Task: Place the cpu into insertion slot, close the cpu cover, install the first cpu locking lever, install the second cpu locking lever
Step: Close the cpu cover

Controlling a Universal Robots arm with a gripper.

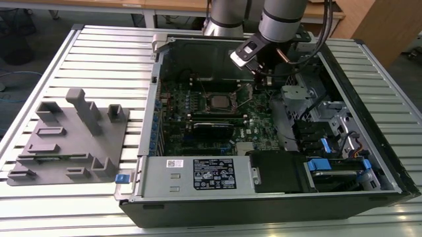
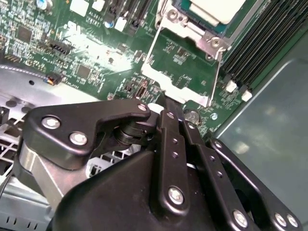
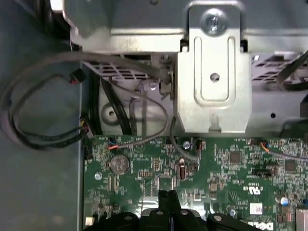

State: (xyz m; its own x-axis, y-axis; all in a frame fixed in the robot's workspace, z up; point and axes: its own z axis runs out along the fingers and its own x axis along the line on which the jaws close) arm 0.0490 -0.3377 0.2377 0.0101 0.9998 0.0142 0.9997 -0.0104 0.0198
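The cpu (image 1: 218, 102) lies flat in the insertion slot (image 1: 205, 102) on the green board; its silver top (image 2: 216, 8) also shows in the second wrist view. The cpu cover (image 2: 175, 86), a thin metal frame with a large window, is swung open off the chip, and green board shows through the window. My gripper (image 2: 162, 100) is shut, its black fingertips right at the cover's free edge; I cannot tell whether they touch it. In the exterior view the gripper (image 1: 259, 84) hangs to the right of the slot. The first wrist view shows the shut gripper (image 3: 168, 193) low over the board.
The open computer case (image 1: 148, 98) lies on a slatted table. A grey fixture block (image 1: 72, 138) sits at the exterior view's left. A black card (image 1: 214, 127), the power supply (image 1: 197, 175) and drive bays (image 1: 329, 163) fill the case. Cables (image 3: 43, 120) and a metal bracket (image 3: 214, 82) are close by.
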